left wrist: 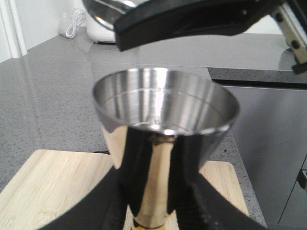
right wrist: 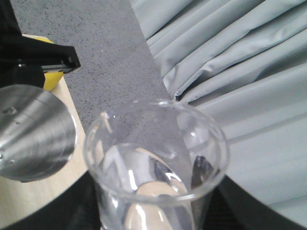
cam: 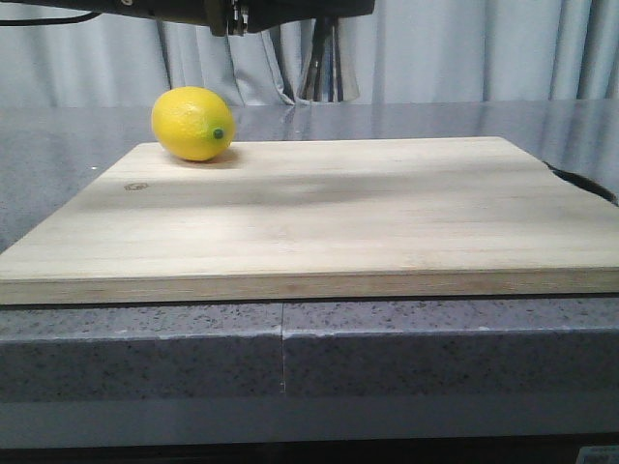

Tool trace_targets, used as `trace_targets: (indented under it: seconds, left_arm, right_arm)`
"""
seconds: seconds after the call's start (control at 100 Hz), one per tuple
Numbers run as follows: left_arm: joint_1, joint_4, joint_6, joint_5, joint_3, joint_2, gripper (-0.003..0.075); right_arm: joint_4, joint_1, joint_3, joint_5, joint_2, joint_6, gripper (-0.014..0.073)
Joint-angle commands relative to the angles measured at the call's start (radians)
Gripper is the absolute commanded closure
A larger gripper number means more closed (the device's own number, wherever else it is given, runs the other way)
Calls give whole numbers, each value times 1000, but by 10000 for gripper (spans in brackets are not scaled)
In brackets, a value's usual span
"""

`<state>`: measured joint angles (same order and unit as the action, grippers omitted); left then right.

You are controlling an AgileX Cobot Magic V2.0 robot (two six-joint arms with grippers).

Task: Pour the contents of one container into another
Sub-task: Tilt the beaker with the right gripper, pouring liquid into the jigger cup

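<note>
While the front view shows only a dark arm section and the jigger's steel lower cone along its top edge, the wrist views show both task items held aloft. The left gripper [left wrist: 153, 211] is closed on the steel jigger [left wrist: 165, 134], its black fingers [left wrist: 201, 201] clamping the lower cone; the jigger stands upright, open mouth up, above the wooden cutting board [cam: 319, 213]. The right gripper [right wrist: 153, 223] holds the glass beaker [right wrist: 156, 163]; its fingers are mostly hidden behind the glass, so their spread cannot be judged exactly. The beaker's rim sits just beside the jigger's steel cone [right wrist: 33, 139], apart from it. The lemon [cam: 193, 123] rests at the board's far left corner. The rest of the board carries nothing else, and grey speckled table [cam: 145, 348] surrounds it. Grey curtain [right wrist: 249, 72] hangs beyond the table's far edge.
</note>
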<state>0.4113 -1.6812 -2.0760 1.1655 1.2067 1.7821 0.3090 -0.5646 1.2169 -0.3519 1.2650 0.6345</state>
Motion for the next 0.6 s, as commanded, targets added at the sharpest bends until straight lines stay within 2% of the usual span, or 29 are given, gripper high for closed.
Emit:
trace_targets:
  seconds: [0.0, 0.41, 0.59]
  left_arm:
    - [8, -76, 6, 105, 24, -44, 533]
    - [8, -76, 6, 105, 24, -44, 533]
    - [8, -76, 6, 105, 24, -44, 533]
  right_arm:
    - [52, -3, 38, 87, -15, 30, 321]
    - [108, -36, 38, 74, 3, 32, 321]
    - [193, -70, 38, 29, 3, 32, 321]
